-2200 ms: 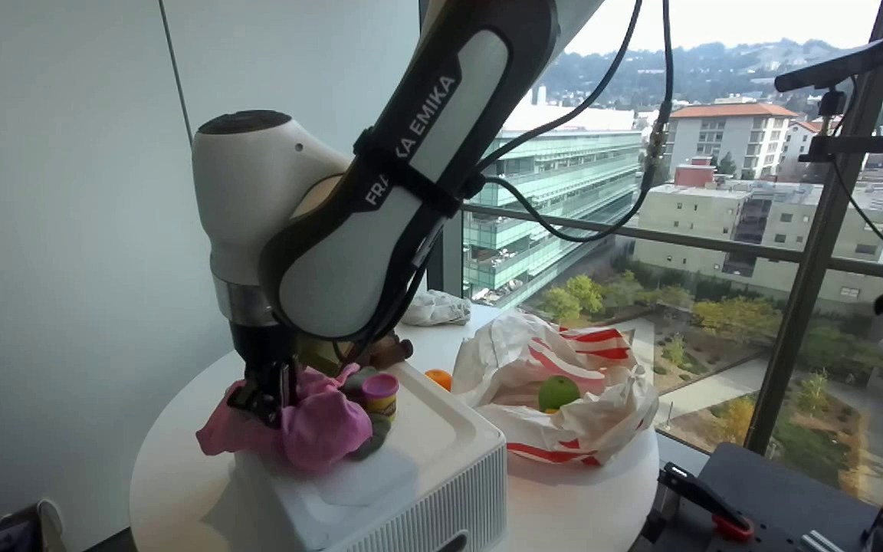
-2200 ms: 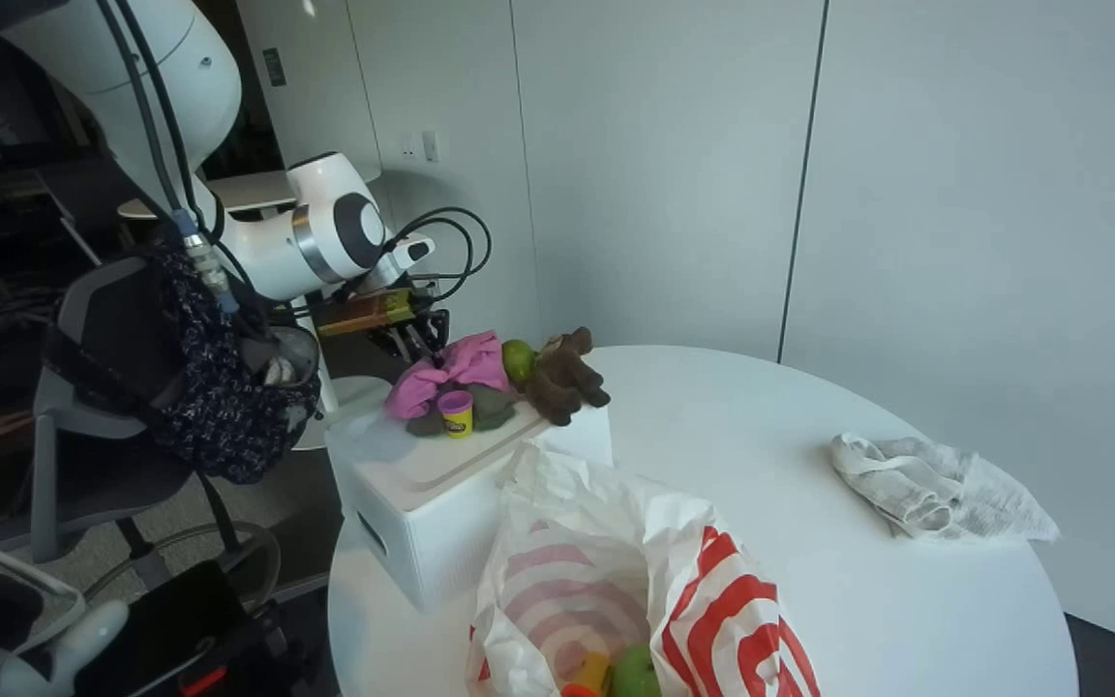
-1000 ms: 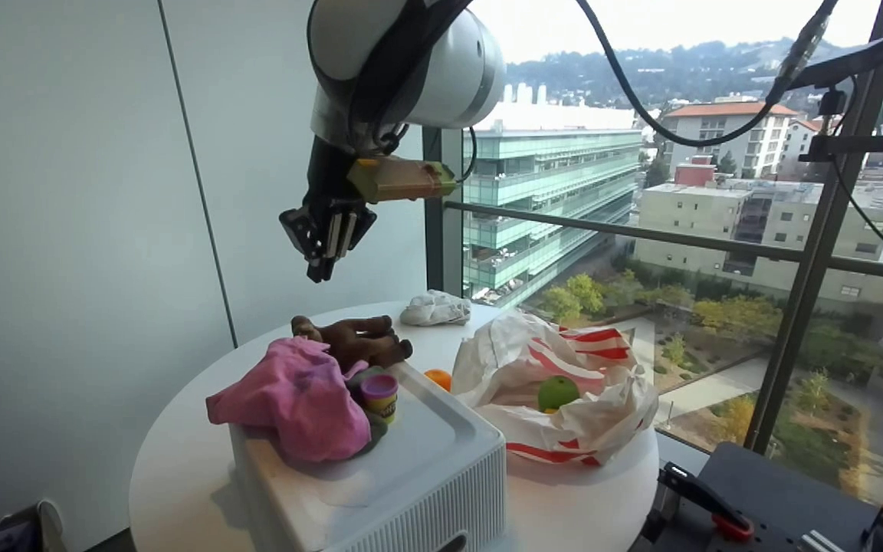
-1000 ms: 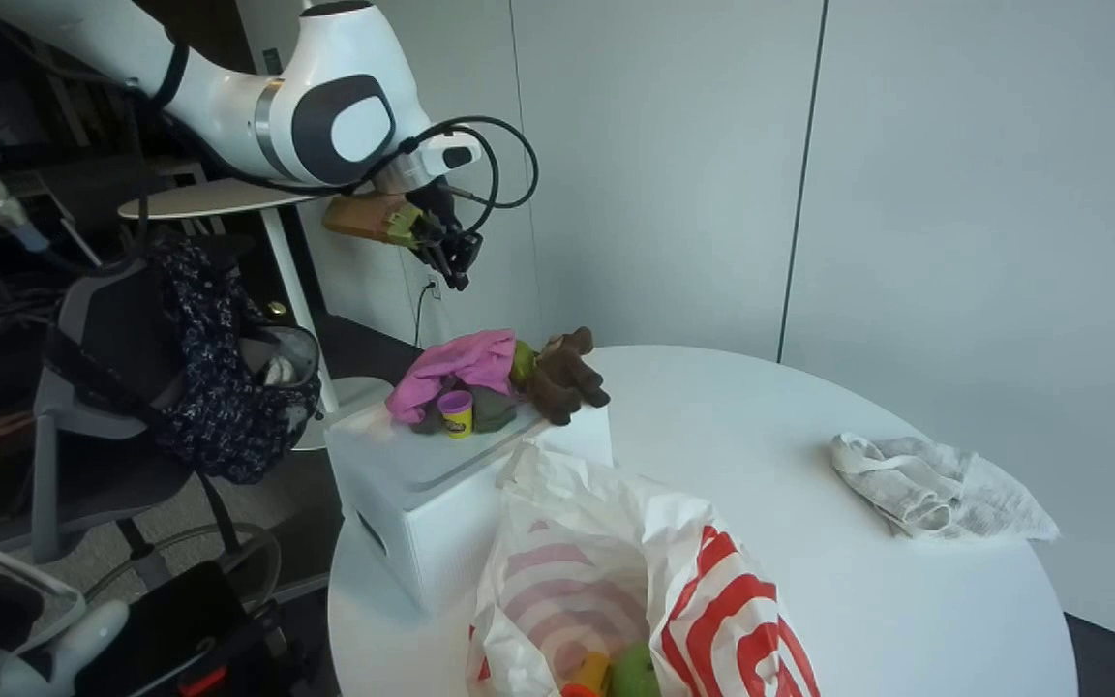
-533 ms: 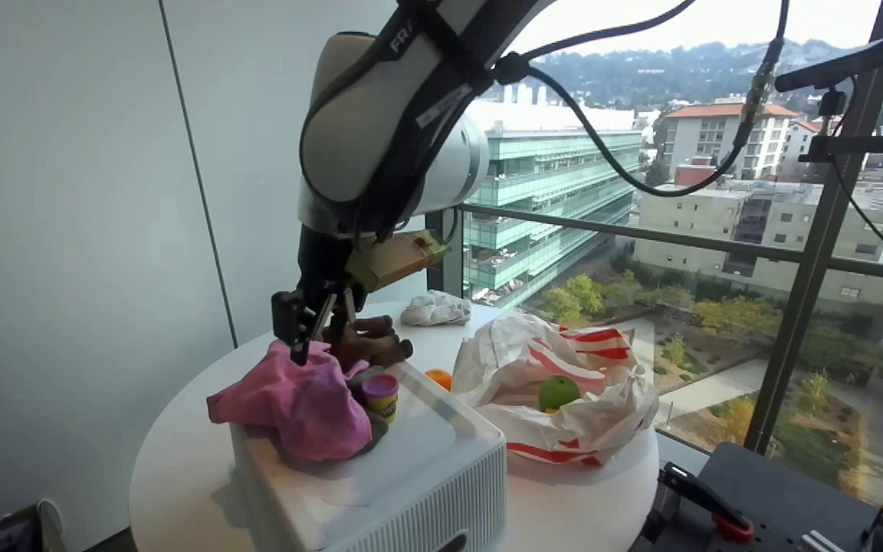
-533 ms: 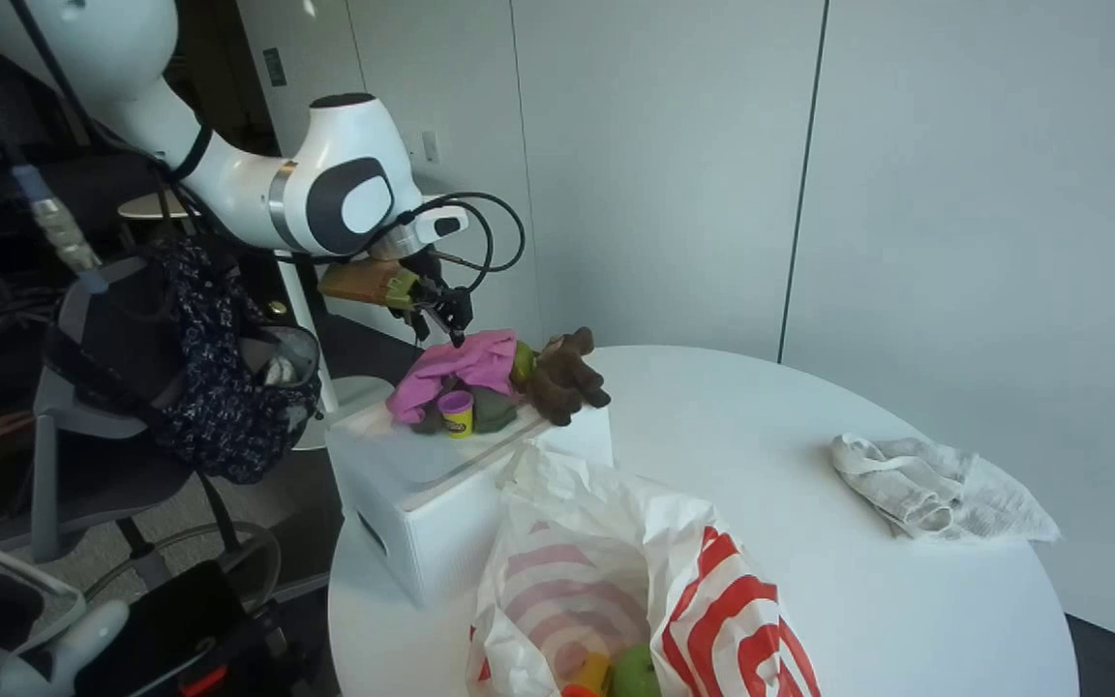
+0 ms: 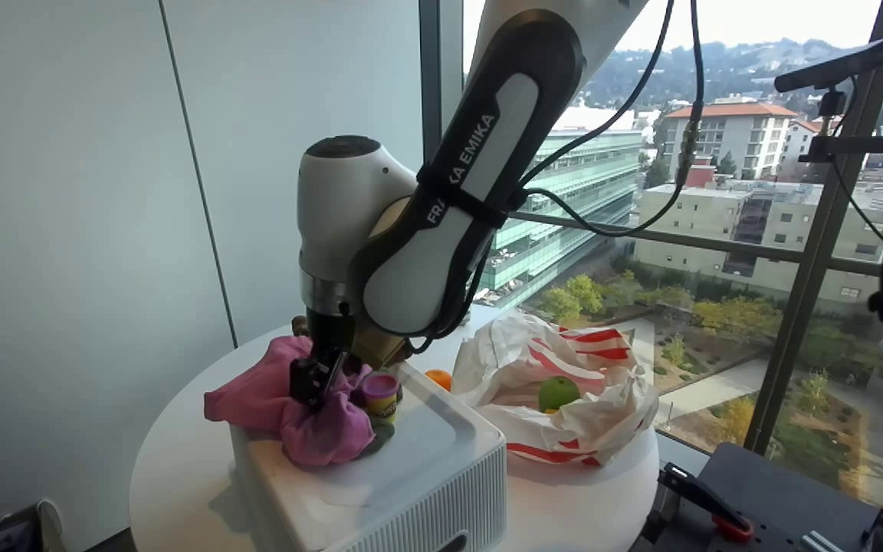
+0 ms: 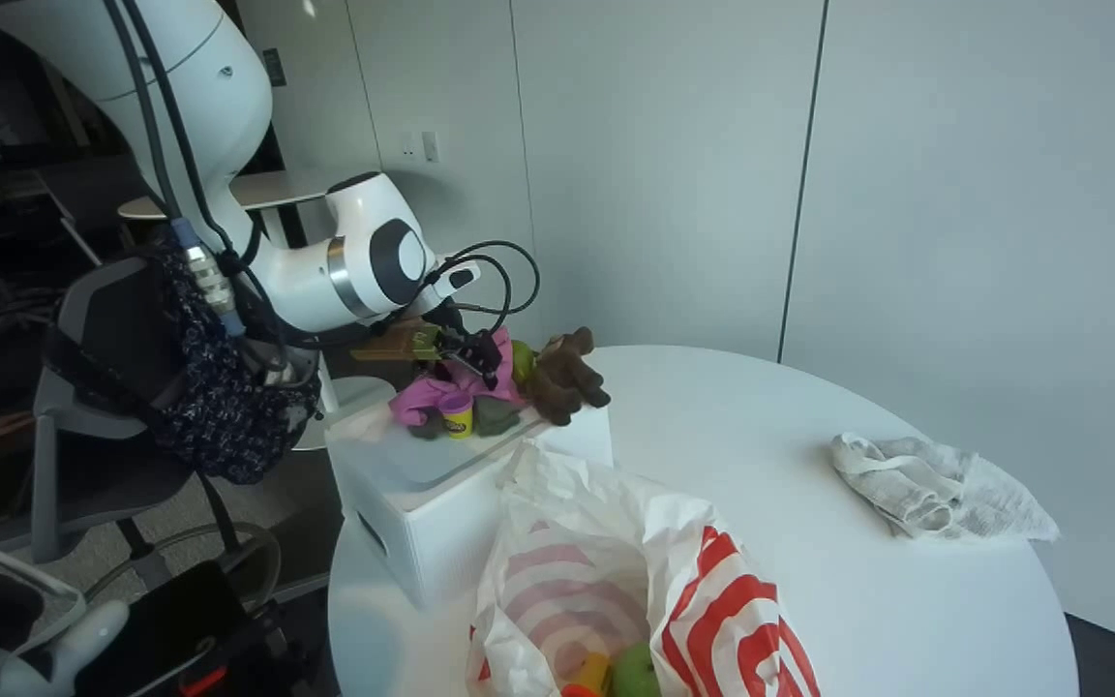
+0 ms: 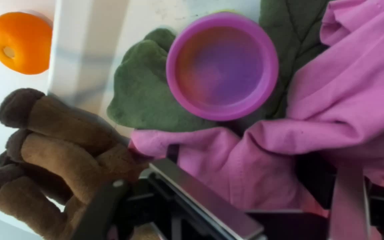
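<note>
A: Where is the pink cloth (image 9: 345, 86) found relative to the pincer (image 9: 247, 170)?

B: It is spread between and around the fingers. In the wrist view the left finger (image 9: 208, 200) is set at the cloth's edge, near a brown plush toy (image 9: 58, 153); the right one is pressed in among folds. The jaws are held well apart, with fabric bunched loosely between them.

A: What is changed from a second ago?

B: The pincer is lowered from well above the cloth into it, and its jaws, nearly together then, are parted now. A dip is pressed into the middle of the mound. The purple-lidded tub (image 9: 222, 70) and the orange (image 9: 22, 43) are left unmoved.

A: And the edges, the room around?

B: In an exterior view, from the left: the grey wall (image 7: 81, 230), the rim of the round white surface (image 7: 173, 483), then the cloth's left end, by which the edge of the white box (image 7: 411, 468) appears to be overhung. Right of the pincer, room is narrowed by the tub, set just beside it amid green fabric (image 9: 142, 100). Farther right, the orange is seen between the box and the striped bag (image 7: 487, 360), in which a green fruit (image 7: 559, 392) is held.
</note>
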Robot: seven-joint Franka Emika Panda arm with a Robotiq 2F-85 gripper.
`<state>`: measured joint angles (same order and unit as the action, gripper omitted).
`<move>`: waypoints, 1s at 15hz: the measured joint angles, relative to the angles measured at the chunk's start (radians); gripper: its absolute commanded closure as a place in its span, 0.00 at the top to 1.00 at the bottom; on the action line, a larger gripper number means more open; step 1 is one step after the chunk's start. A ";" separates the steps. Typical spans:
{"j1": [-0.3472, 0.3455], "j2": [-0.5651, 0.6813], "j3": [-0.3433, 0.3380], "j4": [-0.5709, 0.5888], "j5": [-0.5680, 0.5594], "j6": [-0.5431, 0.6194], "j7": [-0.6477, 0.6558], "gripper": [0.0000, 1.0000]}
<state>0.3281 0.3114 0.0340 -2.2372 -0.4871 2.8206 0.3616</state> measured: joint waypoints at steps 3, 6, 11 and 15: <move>0.016 0.017 -0.002 0.018 -0.003 -0.002 0.032 0.36; 0.026 0.016 -0.017 0.025 -0.007 -0.005 0.062 0.12; 0.029 -0.018 -0.050 0.018 -0.015 -0.014 0.107 0.08; 0.008 -0.123 -0.041 -0.022 0.074 -0.011 0.102 0.08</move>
<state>0.3362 0.1879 -0.0066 -2.2597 -0.4128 2.8095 0.4639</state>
